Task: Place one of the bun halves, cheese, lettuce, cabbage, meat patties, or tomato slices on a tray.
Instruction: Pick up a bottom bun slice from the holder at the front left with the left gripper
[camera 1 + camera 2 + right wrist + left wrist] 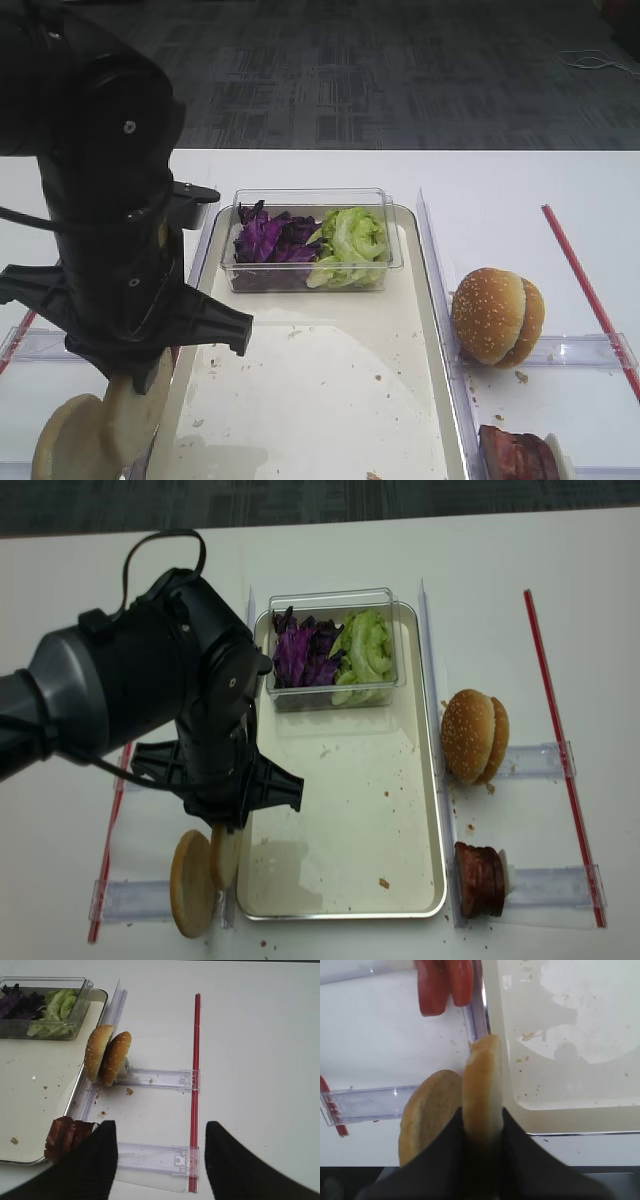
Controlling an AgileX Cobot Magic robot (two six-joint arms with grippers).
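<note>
- Spanning the whole scene, broad white tabletop [330, 550], bounded on its far side by dark grey carpet.
- Lying lengthwise at the middle, long rectangular tray with silvery raised rim and crumb-speckled cream liner [345, 810].
- Looming over the tray's left edge, bulky black left arm, its left gripper [481, 1127] clamped on one flat round bun half with pale cut face [481, 1080], held on edge just beside the tray's left rim.
- Resting at the tray's far end, small clear plastic box [312, 240], holding dark purple shredded cabbage [268, 238] on the left and light green crinkled lettuce [350, 245] on the right, touching each other.
- Standing on edge right of the tray, two domed golden sesame-seeded buns [474, 735], pressed together against a clear plastic holder [535, 760].
- Leaning on edge directly left of the gripped piece, second flat round bun half with tan crust [192, 882], against its own clear holder.
- Propped near the tray's right front corner, dark reddish-brown glossy meat patties [479, 878].
- Showing in the left wrist view only, red tomato slices [445, 985], upright and left of the tray rim, beyond the bun halves.
- Running along the table's right side, thin red strip [195, 1090].
- Showing in the right wrist view only, right gripper [160, 1160], black fingers [100, 1160] spread wide apart, holding nothing.
</note>
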